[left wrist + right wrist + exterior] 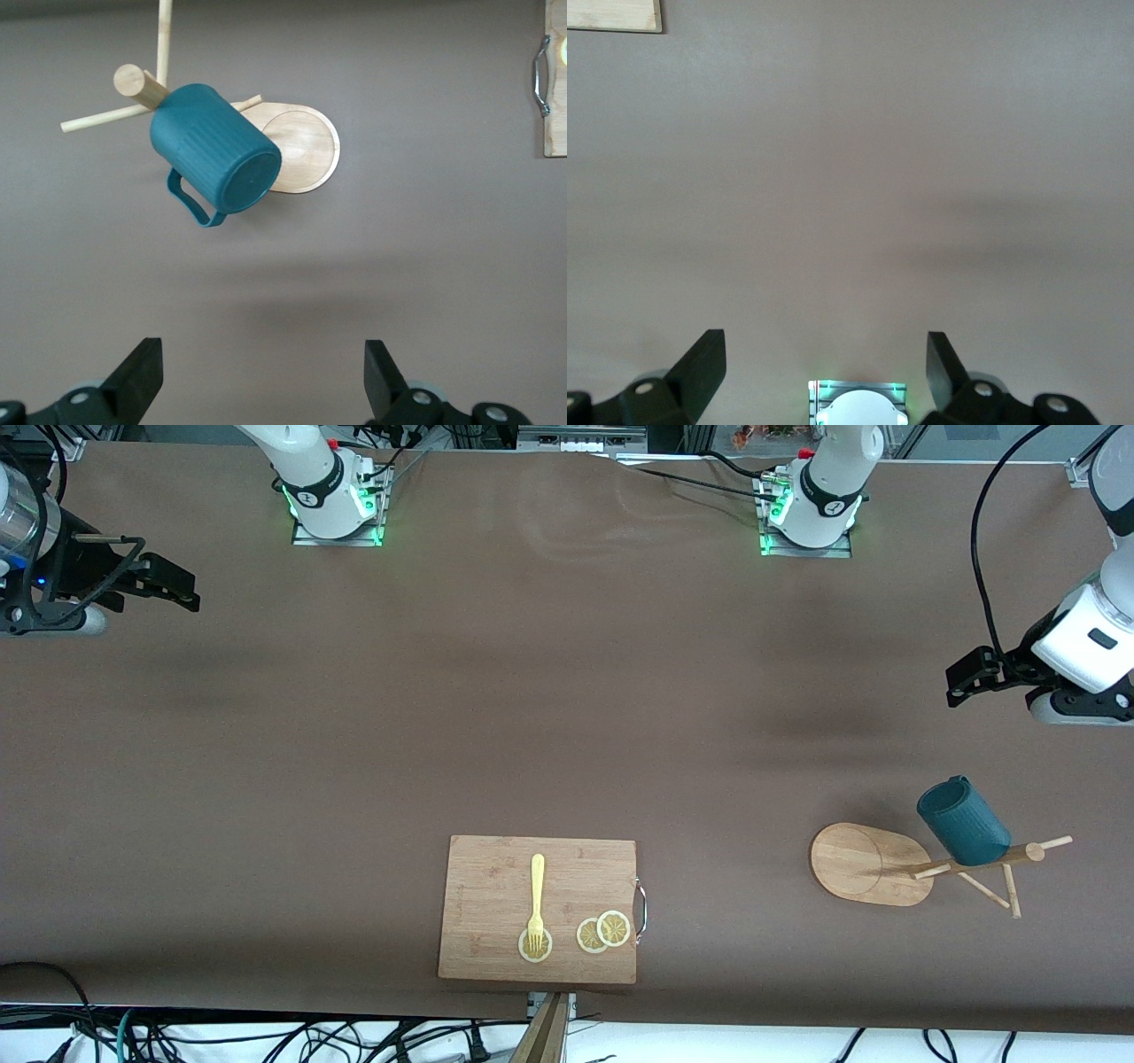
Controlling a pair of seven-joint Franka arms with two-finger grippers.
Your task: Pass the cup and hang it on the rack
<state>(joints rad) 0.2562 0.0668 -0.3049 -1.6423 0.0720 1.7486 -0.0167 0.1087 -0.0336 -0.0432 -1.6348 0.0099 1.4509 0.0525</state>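
Right now I see the cup (963,821) hanging on the rack (873,864), tilted with its handle free of the pegs, toward the left arm's end of the counter (532,691). My left gripper (961,680) hovers over bare counter near the rack, fingers (142,376) spread wide and empty. My right gripper (173,584) waits over its own end, fingers (700,363) likewise apart.

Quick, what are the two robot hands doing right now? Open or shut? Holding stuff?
Left tool: open, holding nothing, over bare table at the left arm's end.
Right tool: open, holding nothing, waiting over the right arm's end.
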